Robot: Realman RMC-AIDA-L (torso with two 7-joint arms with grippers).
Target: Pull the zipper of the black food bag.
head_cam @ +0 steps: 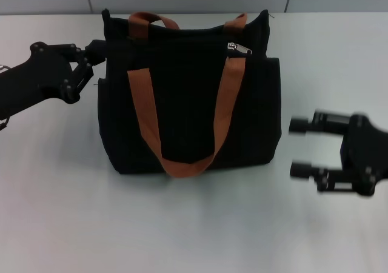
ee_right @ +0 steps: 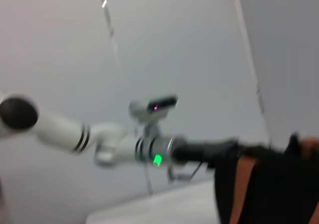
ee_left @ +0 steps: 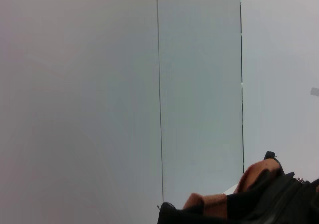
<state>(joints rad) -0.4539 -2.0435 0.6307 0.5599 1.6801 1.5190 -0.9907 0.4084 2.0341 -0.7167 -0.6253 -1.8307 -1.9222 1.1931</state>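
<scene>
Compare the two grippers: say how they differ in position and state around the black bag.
The left gripper is up at the black food bag's upper left corner, touching its edge; the right gripper sits low over the table, clear of the bag's right side. The right gripper's jaws stand open with a plain gap; the left's are nearly shut, pinching the bag's edge. Both are black and point inward toward the bag.

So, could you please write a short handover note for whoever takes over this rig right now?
Left claw: at the black food bag's upper corner on the robot's left, apparently shut on the fabric.
Right claw: open, low beside the bag on the robot's right, not touching it.
Bag: upright on the table.
Zipper: silver tab near the top edge, toward the right, no claw on it now.
Done: bag steadied.
Left: left claw to let go of the bag and back away.
</scene>
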